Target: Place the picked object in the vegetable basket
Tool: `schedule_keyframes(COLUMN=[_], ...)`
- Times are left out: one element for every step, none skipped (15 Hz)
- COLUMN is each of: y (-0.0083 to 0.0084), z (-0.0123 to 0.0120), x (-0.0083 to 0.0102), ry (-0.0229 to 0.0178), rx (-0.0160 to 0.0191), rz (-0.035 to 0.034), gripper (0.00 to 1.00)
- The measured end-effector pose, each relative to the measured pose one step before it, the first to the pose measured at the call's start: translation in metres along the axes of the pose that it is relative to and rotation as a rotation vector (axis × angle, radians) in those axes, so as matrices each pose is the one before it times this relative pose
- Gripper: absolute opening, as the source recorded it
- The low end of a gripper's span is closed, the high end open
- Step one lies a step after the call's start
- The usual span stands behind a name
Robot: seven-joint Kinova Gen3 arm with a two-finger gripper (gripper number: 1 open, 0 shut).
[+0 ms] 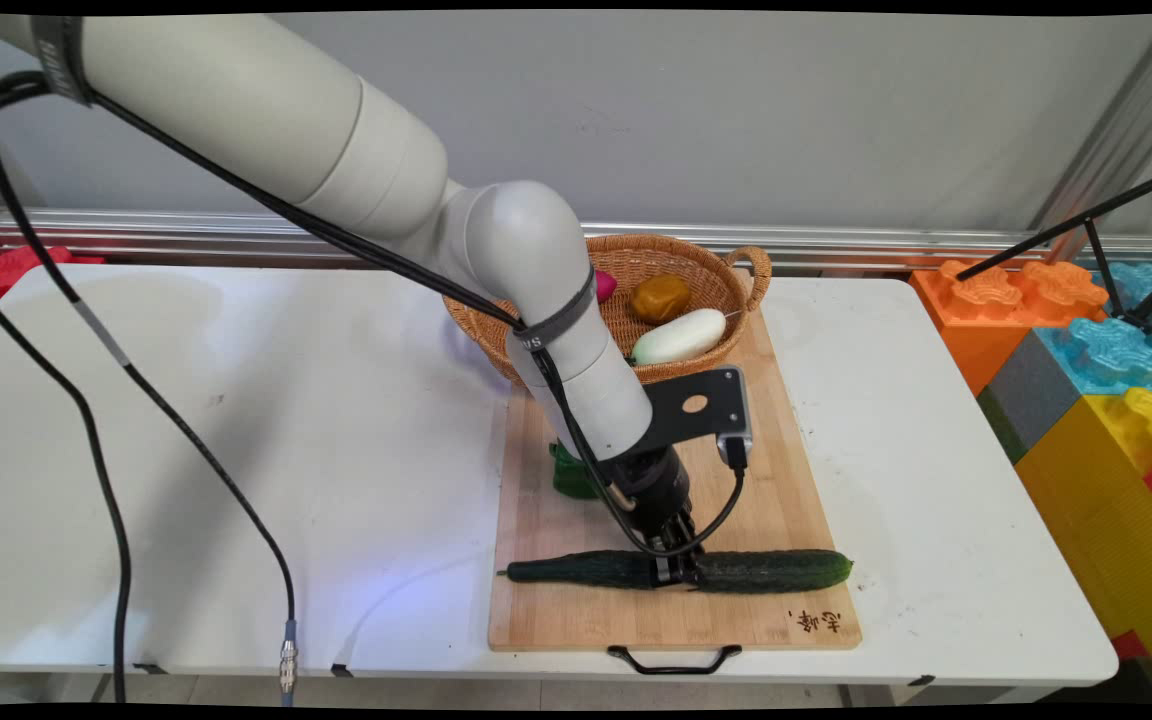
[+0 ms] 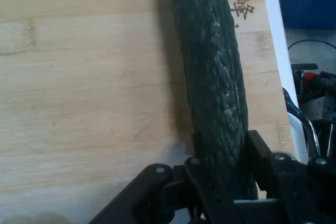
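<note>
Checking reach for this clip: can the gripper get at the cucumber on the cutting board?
Yes, apparently: the gripper is already down on the cucumber, a finger on either side, with nothing between them on the cutting board.

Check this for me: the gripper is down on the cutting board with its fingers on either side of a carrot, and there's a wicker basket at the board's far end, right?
Not quite: it is a dark green cucumber, not a carrot. The main view shows the gripper astride it on the cutting board, and the wicker basket at the far end.
</note>
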Motion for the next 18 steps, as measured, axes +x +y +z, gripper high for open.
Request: schedule_keyframes(y=[-0.00067,-0.00127,-0.00181,-0.00167,-0.0025,-0.00348,-0.00439,-0.00646,-0.00755,-0.01265,-0.00989,-0.0174,-0.01269,-0.01536,-0.01314,-0.01333,-0.01124,-0.01074], z=[-0.00418,-0.00625,-0.00875,-0.0089,-0.01154,-0.01162,-0.01063,-0.01084,-0.00948,-0.01135,-0.0067,-0.00955,-0.00479,-0.00366,-0.00086,0.00183,0.00324,0.00584], x=[0.00131,0.00173,0.00334,0.00365,0.00524,0.00541,0.00535,0.00564,0.00529,0.00675,0.00347,0.00469,0.00155,0.00112,-0.00014,-0.00122,-0.00187,-0.00322], ry=[0.00938,0.0108,0.01332,0.01062,0.01188,0.01039,0.00729,0.00509,0.00404,0.00378,0.00145,-0.00064,-0.00316,-0.00366,-0.00196,-0.00279,-0.00029,-0.00142], rx=[0.00889,0.00885,0.01116,0.0107,0.01476,0.01715,0.01818,0.02301,0.02584,0.0408,0.02977,0.04854,0.03131,0.03529,0.02778,0.02426,0.01759,0.01307], rz=[-0.00232,-0.0054,-0.00393,-0.00338,-0.00473,-0.00485,-0.00346,-0.00168,0.00112,0.00719,0.00594,0.0105,0.00728,0.01031,0.00878,0.00746,0.00381,0.00268], gripper=[0.0,0.0,0.0,0.0,0.0,0.0,0.0,0.0,0.0,0.0,0.0,0.0,0.0,0.0,0.0,0.0,0.0,0.0])
